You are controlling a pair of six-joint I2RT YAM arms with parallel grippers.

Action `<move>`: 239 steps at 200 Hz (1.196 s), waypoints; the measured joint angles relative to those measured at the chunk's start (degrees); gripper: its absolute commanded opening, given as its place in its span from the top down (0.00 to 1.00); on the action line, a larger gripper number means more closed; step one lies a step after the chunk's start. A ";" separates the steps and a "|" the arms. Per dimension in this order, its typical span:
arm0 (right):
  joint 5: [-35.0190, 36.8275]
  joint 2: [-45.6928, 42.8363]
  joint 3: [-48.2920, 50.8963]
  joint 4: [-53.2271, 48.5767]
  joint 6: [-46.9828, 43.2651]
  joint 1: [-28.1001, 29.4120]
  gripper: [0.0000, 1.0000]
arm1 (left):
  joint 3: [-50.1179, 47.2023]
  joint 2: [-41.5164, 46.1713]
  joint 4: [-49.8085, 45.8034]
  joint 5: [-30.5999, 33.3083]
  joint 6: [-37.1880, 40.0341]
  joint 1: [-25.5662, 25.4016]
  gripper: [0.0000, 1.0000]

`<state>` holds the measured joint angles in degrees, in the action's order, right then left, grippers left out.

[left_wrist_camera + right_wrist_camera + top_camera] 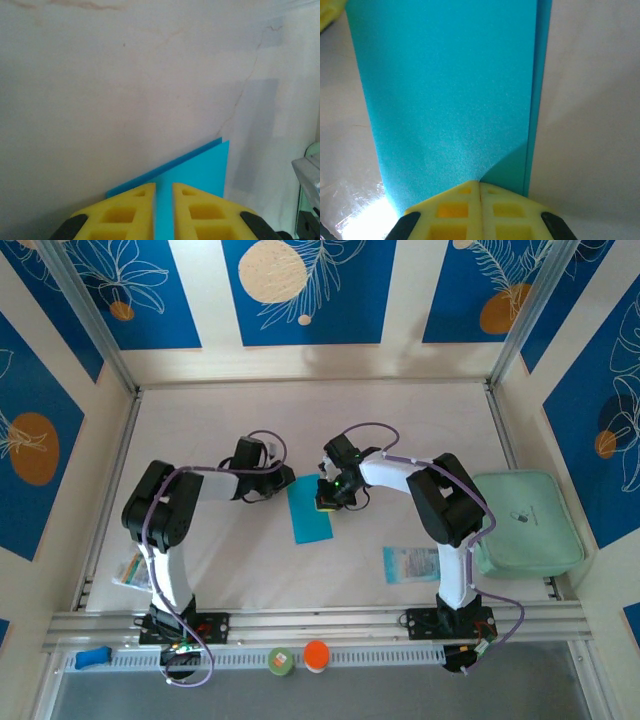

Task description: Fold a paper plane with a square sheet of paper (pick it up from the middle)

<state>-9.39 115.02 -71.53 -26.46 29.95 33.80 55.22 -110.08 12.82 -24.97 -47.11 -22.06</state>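
Note:
The square sheet of paper lies on the table folded in half into a narrow cyan rectangle, its two layers slightly offset along one long edge. My left gripper rests at its far left corner. In the left wrist view its yellow fingers stand a narrow gap apart over the sheet, and cyan shows through the gap at the left gripper. My right gripper is shut, its tips together on the sheet's right side, where the right gripper touches the sheet.
A mint-green rounded pad lies at the right wall. A pale printed packet sits near the right arm's base, another by the left base. Orange and green caps sit on the front rail.

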 measured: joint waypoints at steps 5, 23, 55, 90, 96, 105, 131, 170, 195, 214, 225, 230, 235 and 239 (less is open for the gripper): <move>-0.02 0.00 0.00 -0.02 -0.02 0.00 1.00 | 0.50 0.00 -1.16 0.81 0.52 0.02 0.84; 0.17 0.00 0.00 0.02 -0.33 0.00 1.00 | 2.36 0.00 -5.97 3.87 2.03 0.20 0.84; 0.94 0.31 -0.87 -0.11 -2.23 -0.02 1.00 | 4.85 0.04 -11.82 6.40 5.22 0.76 0.83; 1.49 1.44 -3.96 -2.19 -6.45 -0.15 1.00 | 8.66 0.15 -17.92 8.50 9.84 3.89 0.81; 1.46 1.57 -4.33 -2.62 -7.23 -0.15 1.00 | 8.96 0.37 -18.34 8.63 10.23 4.33 0.81; 1.49 1.70 -4.79 -3.04 -8.35 -0.15 1.00 | 8.98 1.11 -18.71 8.59 10.99 4.83 0.81; 1.36 1.90 -5.57 -4.02 -10.97 -0.15 1.00 | 8.39 4.66 -18.56 6.62 11.50 5.07 0.81; 0.92 2.01 -6.14 -4.55 -12.26 -0.15 1.00 | 4.42 7.54 -13.84 1.46 9.49 2.91 0.82; 0.17 1.90 -6.29 -4.76 -12.20 -0.37 0.98 | 2.86 7.06 -13.73 0.37 8.39 0.66 0.85; -0.70 1.66 -6.29 -5.57 -11.96 -0.72 1.00 | 2.82 5.75 -13.29 -0.33 7.96 -0.31 0.85; -1.57 1.40 -6.29 -5.99 -11.67 -0.87 1.00 | 2.82 4.98 -13.20 -0.50 7.65 -0.55 0.86; -1.97 1.25 -6.29 -6.16 -11.45 -0.87 1.00 | 2.78 4.72 -13.22 -0.50 7.52 -0.57 0.86; -2.45 1.01 -6.29 -6.27 -11.02 -0.90 1.00 | 2.73 4.50 -13.22 -0.50 7.30 -0.57 0.86; -2.84 0.81 -6.29 -6.25 -10.80 -0.92 1.00 | 2.64 4.35 -13.20 -0.46 7.21 -0.57 0.87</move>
<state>-12.23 115.83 -77.82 -32.71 19.16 32.88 57.87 -105.73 -0.38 -25.43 -39.90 -22.63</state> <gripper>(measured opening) 0.041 0.141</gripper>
